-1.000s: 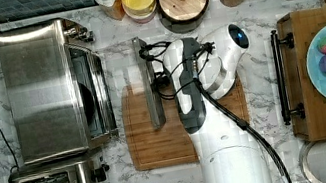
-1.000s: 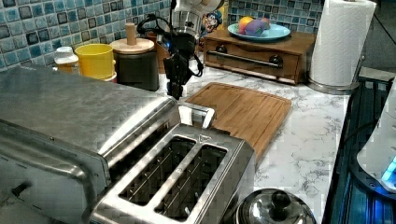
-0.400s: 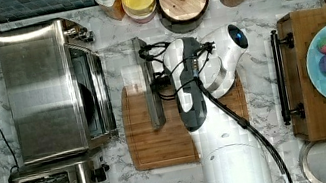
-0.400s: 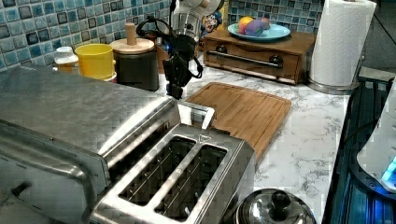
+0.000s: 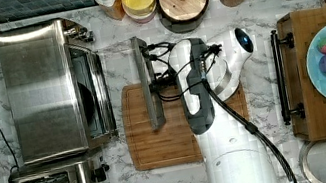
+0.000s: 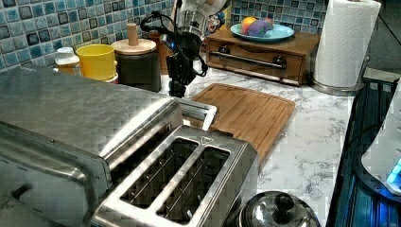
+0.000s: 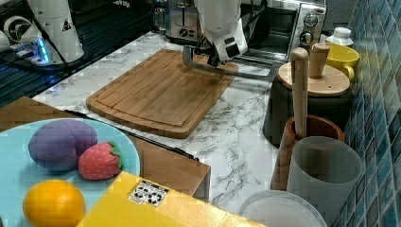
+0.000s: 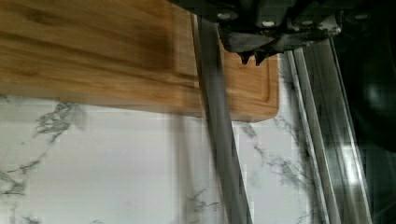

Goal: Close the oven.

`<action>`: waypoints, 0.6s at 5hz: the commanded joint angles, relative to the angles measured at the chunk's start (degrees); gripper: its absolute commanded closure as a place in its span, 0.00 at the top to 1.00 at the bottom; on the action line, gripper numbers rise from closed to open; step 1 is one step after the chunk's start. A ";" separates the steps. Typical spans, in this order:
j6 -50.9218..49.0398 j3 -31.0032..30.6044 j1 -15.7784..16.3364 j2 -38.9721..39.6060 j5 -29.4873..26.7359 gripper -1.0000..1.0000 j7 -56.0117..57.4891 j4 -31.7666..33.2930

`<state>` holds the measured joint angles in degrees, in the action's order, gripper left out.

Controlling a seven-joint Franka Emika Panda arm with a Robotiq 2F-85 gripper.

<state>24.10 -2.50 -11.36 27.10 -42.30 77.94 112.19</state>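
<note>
Oven point(image 5: 49, 91) door handle point(image 5: 148, 84) just beside end effector point(image 5: 155, 83).

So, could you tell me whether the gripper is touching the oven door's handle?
Cannot tell. The top view has the gripper right against the oven's handle, but from above that does not settle whether they touch, and neither does the wrist view.

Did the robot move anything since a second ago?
Yes, the oven door moved up slightly. The hand hangs by the bar handle of the oven, and the oven door lies open, slightly higher than before.
</note>
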 commanded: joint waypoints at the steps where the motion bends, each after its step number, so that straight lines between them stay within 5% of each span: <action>1: 4.42 -11.71 14.02 -17.06 7.50 0.00 -7.13 -0.38; 3: 15.38 -12.71 19.67 -18.83 27.35 0.00 -24.93 3.45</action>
<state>38.13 -9.85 0.39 11.16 -18.73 57.86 115.71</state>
